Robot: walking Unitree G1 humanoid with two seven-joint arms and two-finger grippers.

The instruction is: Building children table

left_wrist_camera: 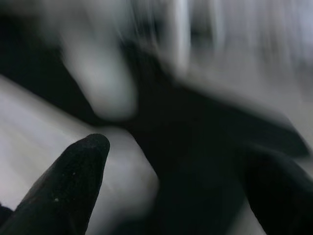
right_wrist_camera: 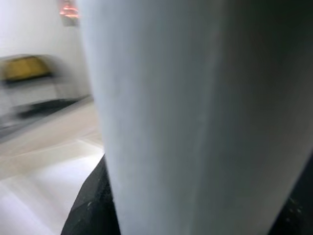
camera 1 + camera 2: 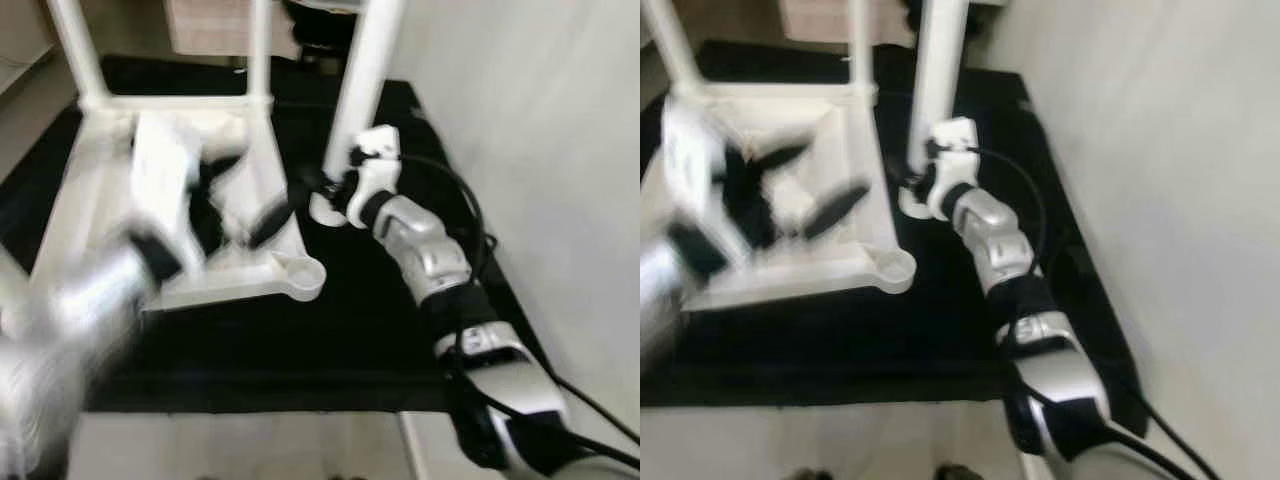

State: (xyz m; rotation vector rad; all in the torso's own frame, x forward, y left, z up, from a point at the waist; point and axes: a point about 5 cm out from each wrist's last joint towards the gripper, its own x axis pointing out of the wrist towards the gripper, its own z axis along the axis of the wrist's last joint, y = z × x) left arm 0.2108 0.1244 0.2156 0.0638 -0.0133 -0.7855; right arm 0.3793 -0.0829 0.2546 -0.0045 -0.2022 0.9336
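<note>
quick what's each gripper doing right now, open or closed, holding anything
Left gripper: open, fingers spread over the upturned white table frame, holding nothing, blurred.
Right gripper: shut on the upright white table leg near its base.

A black rectangular cloth covers the table top, reaching from 6 o'clock up toward 12. A plain pale grey wall [image 3: 560,130] runs along its edge from 1 to 4 o'clock. Pale smooth flooring [image 3: 240,445] shows at 6 o'clock. At 12 o'clock stands a blurred beige panel [image 3: 205,25]. The light is soft and even.
</note>
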